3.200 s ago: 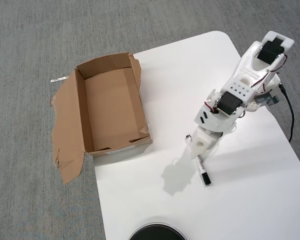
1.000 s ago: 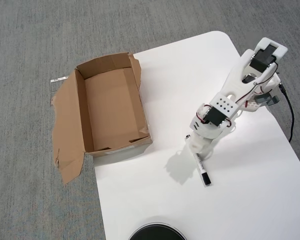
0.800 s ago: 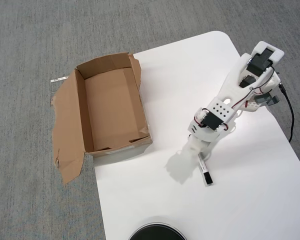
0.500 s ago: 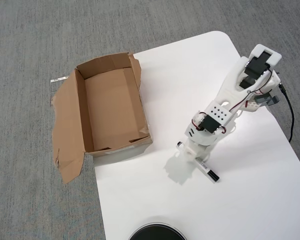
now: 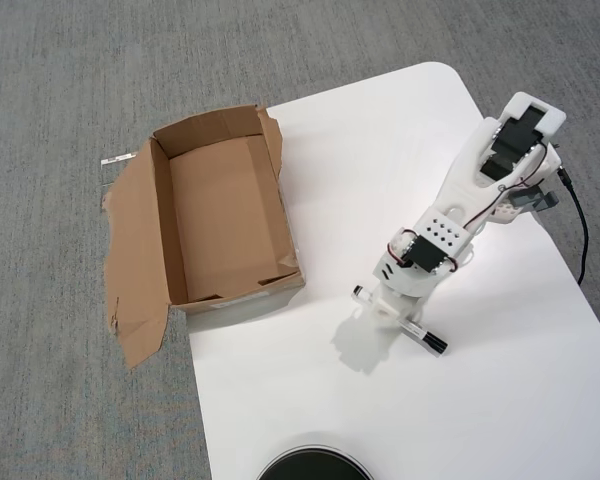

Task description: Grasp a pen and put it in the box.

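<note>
I am reaching down over the white table [image 5: 500, 400] with my gripper [image 5: 388, 305] set across the pen [image 5: 420, 334], my fingers open around its barrel near the middle. The pen is lying slanted, black cap toward the lower right. The box [image 5: 220, 215] is sitting open, well apart to the left.

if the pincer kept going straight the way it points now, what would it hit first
The pincer points down at the table, right over the pen. It would probably meet the pen's barrel first, then the tabletop. Height is hard to judge from overhead; it may already touch the pen.
</note>
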